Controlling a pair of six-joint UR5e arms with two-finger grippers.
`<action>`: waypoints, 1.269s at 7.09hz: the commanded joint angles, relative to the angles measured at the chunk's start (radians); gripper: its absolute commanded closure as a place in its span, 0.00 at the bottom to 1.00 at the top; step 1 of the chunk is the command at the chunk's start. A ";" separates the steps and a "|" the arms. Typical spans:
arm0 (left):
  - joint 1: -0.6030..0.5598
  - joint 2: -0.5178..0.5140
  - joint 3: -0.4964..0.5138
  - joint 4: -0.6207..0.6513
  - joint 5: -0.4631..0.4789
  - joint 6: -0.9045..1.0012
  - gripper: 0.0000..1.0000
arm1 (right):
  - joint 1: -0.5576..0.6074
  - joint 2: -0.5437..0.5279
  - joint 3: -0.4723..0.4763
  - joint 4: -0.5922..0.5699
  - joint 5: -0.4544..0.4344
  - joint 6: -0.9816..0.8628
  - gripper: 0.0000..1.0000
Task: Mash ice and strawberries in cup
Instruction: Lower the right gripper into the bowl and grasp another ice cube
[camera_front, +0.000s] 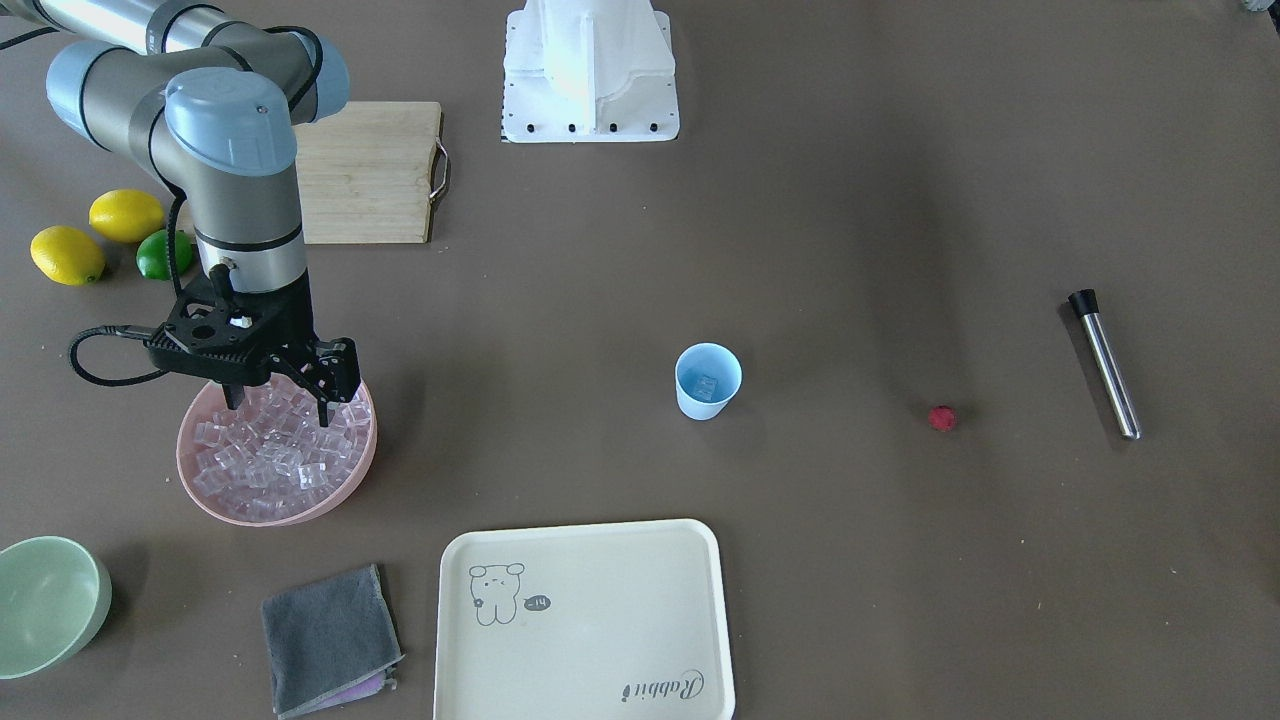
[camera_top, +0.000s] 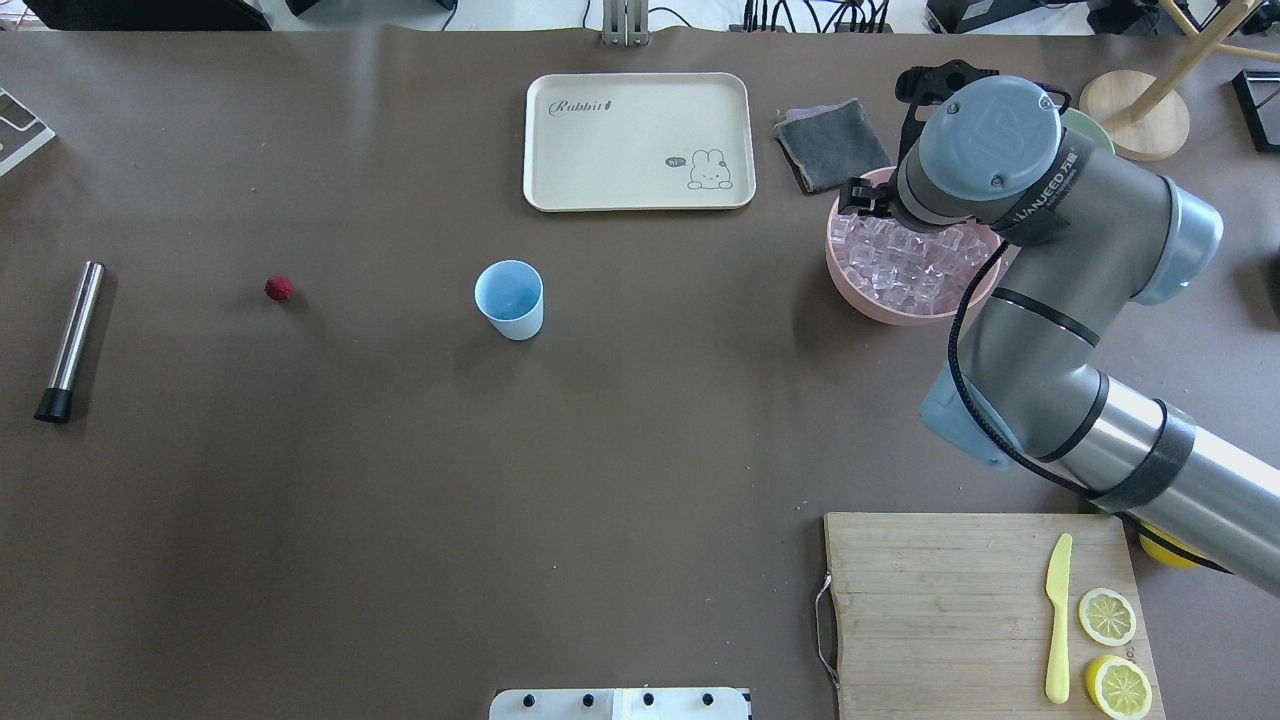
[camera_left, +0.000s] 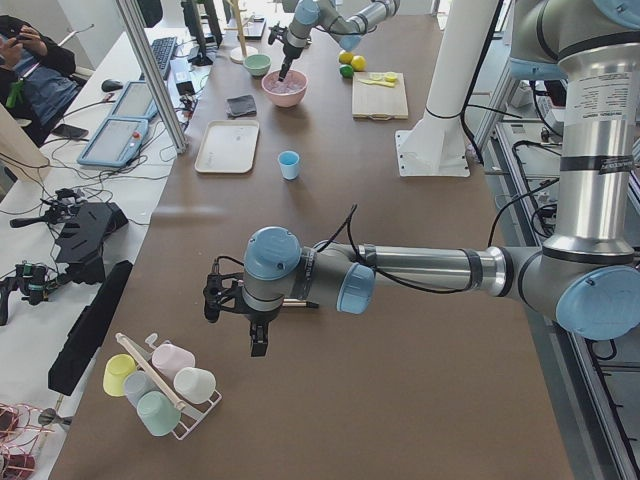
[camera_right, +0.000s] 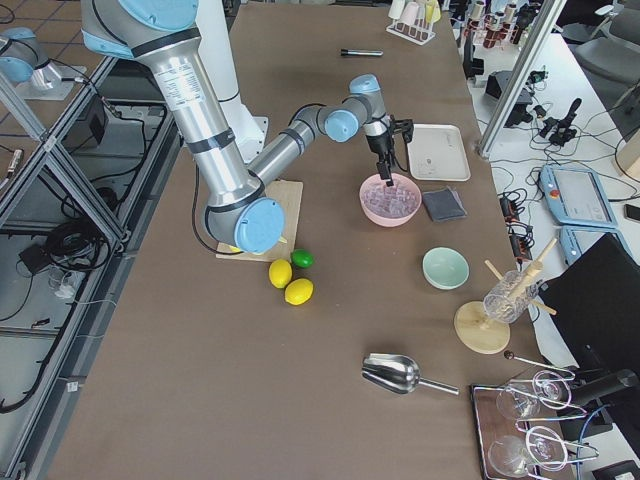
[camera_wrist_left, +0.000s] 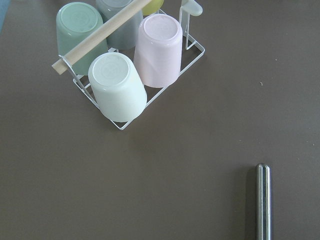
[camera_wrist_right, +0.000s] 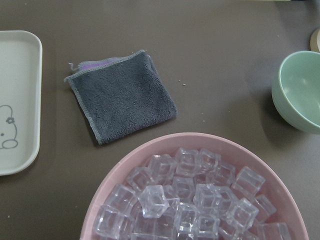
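- Right arm (camera_front: 238, 190) reaches over pink bowl (camera_front: 300, 515). Right jaws point down, spread apart, tips above the ice (camera_front: 262, 460) heaped in the bowl. Cannot tell whether a cube sits between them.
- Ice: many clear cubes fill the bowl directly under the right jaws. A little more clear ice lies in the bottom of the cup (camera_front: 708, 380).
- Cup: upright on the table (camera_front: 860, 250), well apart from the right jaws, out toward the table's middle.
- Strawberry (camera_front: 941, 417): alone on the table, beyond the cup from the right jaws, farther off again.
- Steel muddler (camera_front: 1105, 365): lies flat past the strawberry, farthest from the right jaws.
- Near the right jaws, outside the bowl: grey cloth (camera_wrist_right: 122, 92), pale-green bowl (camera_wrist_right: 300, 90), cream tray (camera_front: 585, 620). Two lemons (camera_front: 95, 235) and a lime (camera_front: 163, 255) lie behind the arm, by the wooden board (camera_front: 365, 175).
- Left arm (camera_left: 400, 270): held well above the table's far end. Left jaws point down above bare table; cannot tell whether apart or together.
- Left wrist view: a rack of upturned tumblers (camera_wrist_left: 159, 47) just ahead of the left jaws.
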 joint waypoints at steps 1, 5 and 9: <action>0.000 0.003 -0.003 -0.001 0.000 0.000 0.02 | 0.029 -0.026 -0.006 0.096 0.021 -0.229 0.06; 0.000 0.003 -0.011 0.001 0.000 -0.002 0.02 | 0.084 -0.094 -0.194 0.597 0.188 -0.430 0.01; 0.000 0.003 -0.012 0.001 0.000 0.000 0.02 | 0.089 -0.062 -0.227 0.577 0.217 -0.417 0.15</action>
